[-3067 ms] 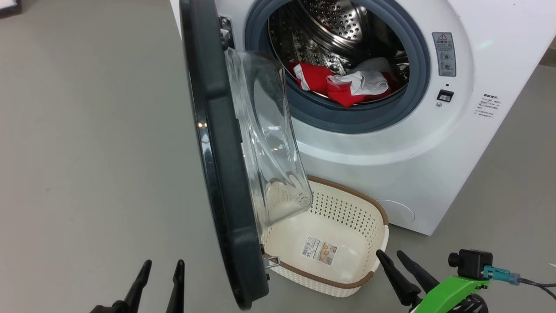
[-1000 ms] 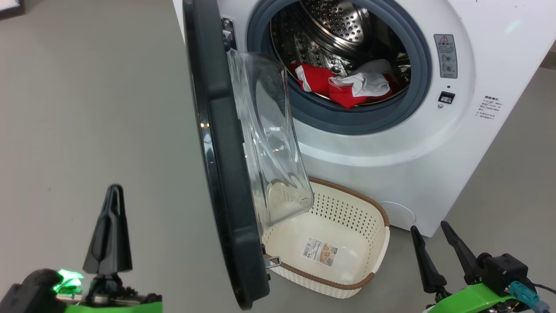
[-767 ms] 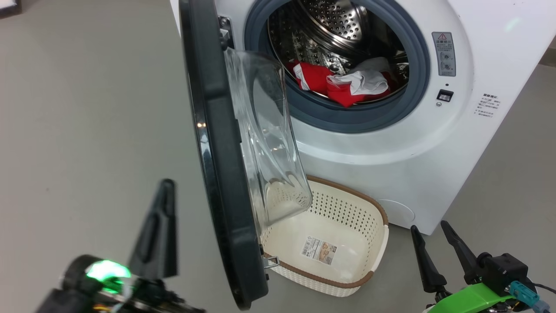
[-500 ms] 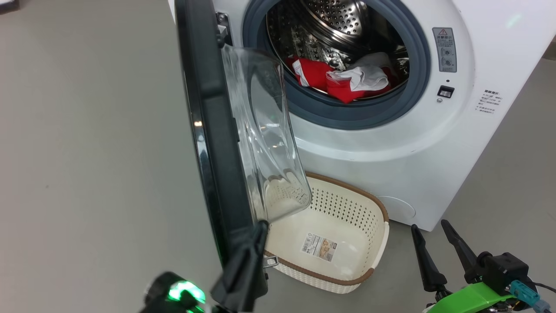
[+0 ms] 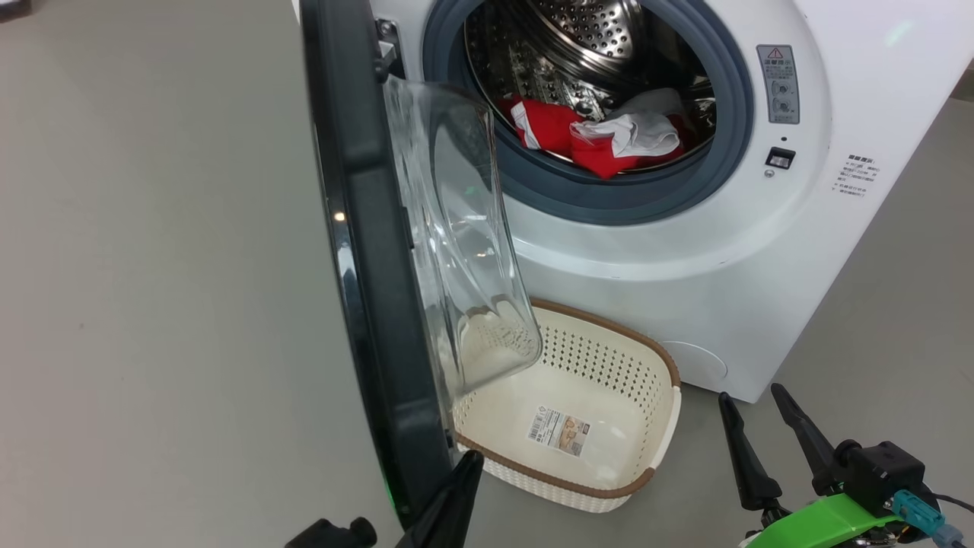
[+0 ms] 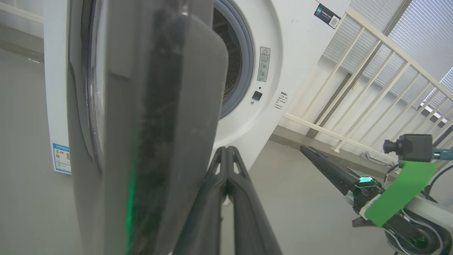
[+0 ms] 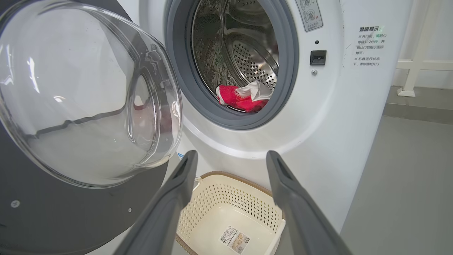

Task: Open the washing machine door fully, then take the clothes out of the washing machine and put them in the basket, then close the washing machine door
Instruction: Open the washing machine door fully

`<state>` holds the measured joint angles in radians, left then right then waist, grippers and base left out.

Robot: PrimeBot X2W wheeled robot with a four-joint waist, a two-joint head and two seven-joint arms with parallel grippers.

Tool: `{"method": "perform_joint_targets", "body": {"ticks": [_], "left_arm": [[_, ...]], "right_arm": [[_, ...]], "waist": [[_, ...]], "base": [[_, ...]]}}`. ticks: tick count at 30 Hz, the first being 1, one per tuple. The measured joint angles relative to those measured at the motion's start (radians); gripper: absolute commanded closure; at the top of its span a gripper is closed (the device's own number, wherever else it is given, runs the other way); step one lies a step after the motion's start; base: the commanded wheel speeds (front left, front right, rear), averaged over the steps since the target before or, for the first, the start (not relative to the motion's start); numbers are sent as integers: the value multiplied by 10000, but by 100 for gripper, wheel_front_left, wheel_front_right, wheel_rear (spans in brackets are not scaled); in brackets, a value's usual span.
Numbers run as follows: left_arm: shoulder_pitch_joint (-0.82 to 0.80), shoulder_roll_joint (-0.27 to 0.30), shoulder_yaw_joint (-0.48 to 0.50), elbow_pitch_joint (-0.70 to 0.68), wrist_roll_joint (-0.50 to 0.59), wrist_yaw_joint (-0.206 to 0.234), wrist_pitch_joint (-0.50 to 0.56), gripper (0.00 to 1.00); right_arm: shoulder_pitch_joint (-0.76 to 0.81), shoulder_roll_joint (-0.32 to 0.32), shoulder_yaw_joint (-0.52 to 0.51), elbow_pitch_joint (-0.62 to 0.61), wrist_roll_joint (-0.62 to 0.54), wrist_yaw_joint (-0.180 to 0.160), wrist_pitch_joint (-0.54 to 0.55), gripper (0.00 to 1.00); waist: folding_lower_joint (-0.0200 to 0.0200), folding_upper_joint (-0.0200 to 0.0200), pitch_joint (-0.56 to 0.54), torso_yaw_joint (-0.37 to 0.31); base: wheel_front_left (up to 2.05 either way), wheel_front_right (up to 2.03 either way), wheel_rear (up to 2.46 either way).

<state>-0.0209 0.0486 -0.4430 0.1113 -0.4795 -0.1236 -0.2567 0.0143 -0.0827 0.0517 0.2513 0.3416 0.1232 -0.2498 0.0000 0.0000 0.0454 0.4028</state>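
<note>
The washing machine (image 5: 685, 251) stands with its door (image 5: 365, 266) swung out about edge-on to me, glass bowl (image 5: 456, 243) facing the drum. Red and white clothes (image 5: 601, 141) lie in the drum, also in the right wrist view (image 7: 244, 97). The cream basket (image 5: 670, 411) sits empty on the floor below the opening. My left gripper (image 5: 472, 458) is shut, its tip at the door's lower edge on the inner side; the left wrist view has it (image 6: 226, 150) right beside the door's rim (image 6: 170, 124). My right gripper (image 5: 749, 396) is open and empty, right of the basket (image 7: 226, 176).
Grey floor (image 5: 152, 266) spreads to the left of the door and to the right of the machine. A white railing (image 6: 371, 71) stands beyond the machine's right side. The door latch socket (image 5: 780, 157) and warning labels sit on the machine's front.
My left gripper, open earlier and now shut, has swept from the floor left of the door rightward to the door's lower edge. The door has swung slightly wider. The right gripper has moved up and a little sideways.
</note>
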Motion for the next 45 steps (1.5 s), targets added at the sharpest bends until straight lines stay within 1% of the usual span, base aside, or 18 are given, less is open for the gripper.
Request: {"method": "perform_joint_targets", "body": {"ticks": [4, 9, 13, 14, 17, 25, 28, 29, 38, 43, 45], "left_arm": [[-2, -12, 94, 221, -493, 15, 0, 100], [7, -71, 397, 245, -504, 251, 13, 100], [26, -65, 903, 224, -464, 458, 12, 100], [41, -63, 1158, 190, -405, 539, 12, 100], [128, -67, 1551, 65, -309, 629, 12, 100], [416, -71, 2721, -79, -125, 658, 12, 100], [416, -79, 3152, -65, -81, 671, 12, 100], [416, -79, 3152, -65, -81, 671, 12, 100], [349, -104, 4487, -2, 119, 732, 13, 100], [60, -107, 5198, 201, 228, 696, 12, 100], [-76, -94, 5450, 313, 255, 614, 12, 100]], "right_arm": [[0, 2, 0, -15, 0, -2, 0, 0], [2, 12, 0, -48, 0, 0, 0, 0], [4, 31, 2, -77, 0, 0, 0, 0], [4, 44, 0, -107, 0, 0, 0, 0], [5, 48, 0, -127, 0, 0, 0, 0], [7, 52, 54, -157, 0, 0, 0, 0], [6, 52, 109, -167, 0, -2, 0, 0], [6, 52, 109, -167, 0, -2, 0, 0], [4, 50, 105, -213, 0, -2, 0, 0], [1, 48, 98, -217, 0, 0, 0, 0], [-2, 46, 94, -224, 0, -2, 0, 0]], "waist": [[0, 0, -55, 18], [0, 0, -120, 91], [-1, 0, -146, 190], [0, 0, -148, 253], [0, 0, -141, 345], [0, 0, -108, 468], [0, 0, -79, 463], [0, 0, -79, 463], [0, 0, 47, 408], [-1, 0, 128, 355], [0, 0, 170, 338]], "base": [[0, 0, 0], [0, 0, 0], [0, 0, 0], [0, 0, 0], [0, 0, 0], [0, 0, 0], [0, 0, 0], [0, 0, 0], [0, 0, 0], [0, 0, 0], [0, 0, 0]]}}
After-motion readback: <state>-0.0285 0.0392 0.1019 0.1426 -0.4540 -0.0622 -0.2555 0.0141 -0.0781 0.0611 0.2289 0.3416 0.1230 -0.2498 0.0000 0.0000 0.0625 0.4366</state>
